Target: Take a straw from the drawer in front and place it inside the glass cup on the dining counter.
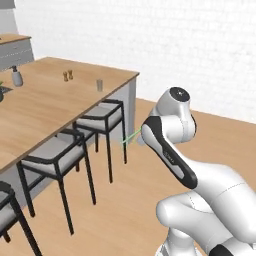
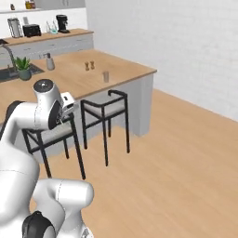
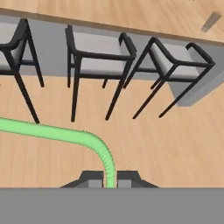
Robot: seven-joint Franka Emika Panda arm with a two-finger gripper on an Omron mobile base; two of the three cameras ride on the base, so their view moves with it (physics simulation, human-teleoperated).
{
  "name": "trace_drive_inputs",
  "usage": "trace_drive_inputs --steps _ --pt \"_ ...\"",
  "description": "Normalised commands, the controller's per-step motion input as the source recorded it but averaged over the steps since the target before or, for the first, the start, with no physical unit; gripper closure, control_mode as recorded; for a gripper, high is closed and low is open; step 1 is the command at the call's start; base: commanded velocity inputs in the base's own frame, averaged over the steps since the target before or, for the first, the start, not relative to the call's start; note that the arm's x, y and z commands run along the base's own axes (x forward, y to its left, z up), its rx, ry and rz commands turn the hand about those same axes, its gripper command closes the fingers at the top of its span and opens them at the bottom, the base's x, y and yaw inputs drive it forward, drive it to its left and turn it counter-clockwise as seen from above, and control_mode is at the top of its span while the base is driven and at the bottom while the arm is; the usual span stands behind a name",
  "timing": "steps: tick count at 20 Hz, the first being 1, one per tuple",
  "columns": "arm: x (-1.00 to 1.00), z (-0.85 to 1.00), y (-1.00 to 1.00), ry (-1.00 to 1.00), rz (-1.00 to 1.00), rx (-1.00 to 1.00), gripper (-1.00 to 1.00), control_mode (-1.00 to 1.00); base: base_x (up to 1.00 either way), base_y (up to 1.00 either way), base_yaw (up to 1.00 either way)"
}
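The light green straw (image 3: 65, 134) is pinched between the two dark tips of my gripper (image 3: 110, 180), which is shut on it. It rises from the tips, bends and runs off to the left in the hand view. From the left base camera only the straw's tip (image 1: 131, 136) pokes out from behind my forearm, above the floor beside the counter's end. The glass cup (image 1: 99, 85) (image 2: 106, 76) stands upright near the dining counter's (image 1: 45, 110) (image 2: 125, 69) near edge, seen small at the hand view's top right (image 3: 211, 21). The drawer is out of view.
Black-framed stools (image 1: 102, 122) (image 2: 105, 109) (image 3: 98, 59) line the counter's side between me and the cup. Two brown shakers (image 1: 68, 76) (image 2: 89, 65), a grey bottle (image 1: 17, 76), a potted plant (image 2: 23, 67) and the sink sit further along the top. Open wooden floor (image 2: 186, 153) lies to the right.
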Motion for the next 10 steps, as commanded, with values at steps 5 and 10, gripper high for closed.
trace_drive_inputs --steps 5,10 --pt "0.0 0.0 0.0 0.0 0.0 0.0 1.0 1.0 0.83 -0.77 0.39" --pt "0.0 0.0 0.0 0.0 0.0 0.0 1.0 1.0 0.79 -0.8 0.38"
